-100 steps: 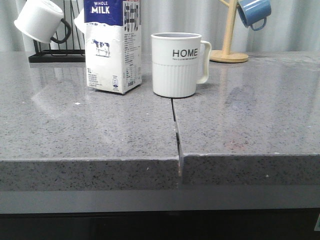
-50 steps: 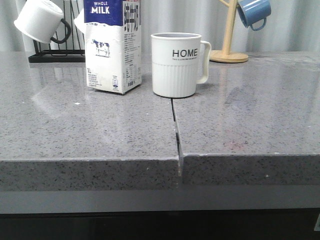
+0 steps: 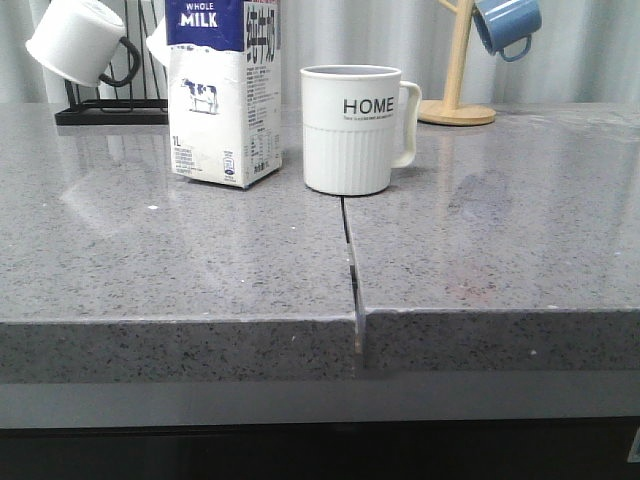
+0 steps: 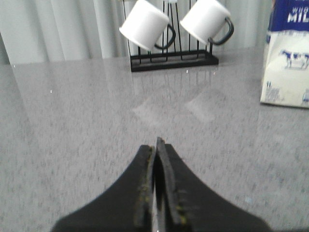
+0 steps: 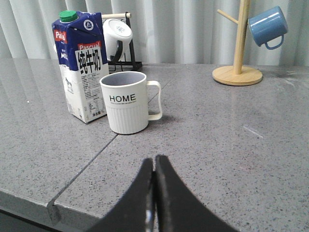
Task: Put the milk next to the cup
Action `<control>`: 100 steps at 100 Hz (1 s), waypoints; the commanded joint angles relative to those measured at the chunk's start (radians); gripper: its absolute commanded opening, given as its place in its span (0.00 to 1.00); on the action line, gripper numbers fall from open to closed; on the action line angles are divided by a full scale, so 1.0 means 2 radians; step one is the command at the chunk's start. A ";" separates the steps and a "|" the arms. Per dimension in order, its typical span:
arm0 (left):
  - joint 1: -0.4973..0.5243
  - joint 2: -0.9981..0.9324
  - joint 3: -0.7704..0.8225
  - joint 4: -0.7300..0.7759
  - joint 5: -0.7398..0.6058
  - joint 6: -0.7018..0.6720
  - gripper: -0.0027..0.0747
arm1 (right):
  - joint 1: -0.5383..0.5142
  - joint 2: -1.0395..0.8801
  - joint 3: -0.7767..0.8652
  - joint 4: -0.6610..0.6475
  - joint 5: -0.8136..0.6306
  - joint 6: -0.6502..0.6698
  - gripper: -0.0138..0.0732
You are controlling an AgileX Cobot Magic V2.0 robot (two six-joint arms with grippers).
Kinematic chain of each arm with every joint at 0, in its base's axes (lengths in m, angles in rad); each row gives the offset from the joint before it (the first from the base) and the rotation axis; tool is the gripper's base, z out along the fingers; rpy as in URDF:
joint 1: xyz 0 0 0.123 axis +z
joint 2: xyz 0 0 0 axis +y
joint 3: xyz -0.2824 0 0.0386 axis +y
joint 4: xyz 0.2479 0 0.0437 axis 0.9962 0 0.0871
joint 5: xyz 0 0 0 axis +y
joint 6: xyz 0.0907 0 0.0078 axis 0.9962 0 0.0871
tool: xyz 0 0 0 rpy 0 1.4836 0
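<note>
Left hand: the left hand is hovering low over bare tabletop, its fingers pressed together on nothing, well clear of the cup on the milk's side.
Right hand: the right hand is likewise pinched closed and empty, sitting back from the cup with open tabletop between them.
Arm pose: both wrists are pointing forward across the tabletop; neither arm is showing in the front view, so they appear to be pulled back.
Milk: the milk is standing upright just to the left of the cup, a narrow gap between them, not touching.
Progress: the placing looks finished, since the carton is resting beside the cup and nothing is gripping it.
Left to do: seemingly nothing but parking the arms.
Background: a black rack with white mugs is standing behind the milk, a blue mug hanging on a wooden stand beyond the cup's right.
</note>
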 commanded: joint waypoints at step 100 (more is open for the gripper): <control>0.005 -0.017 0.057 -0.016 -0.096 -0.004 0.01 | -0.001 0.005 -0.014 0.002 -0.040 -0.001 0.08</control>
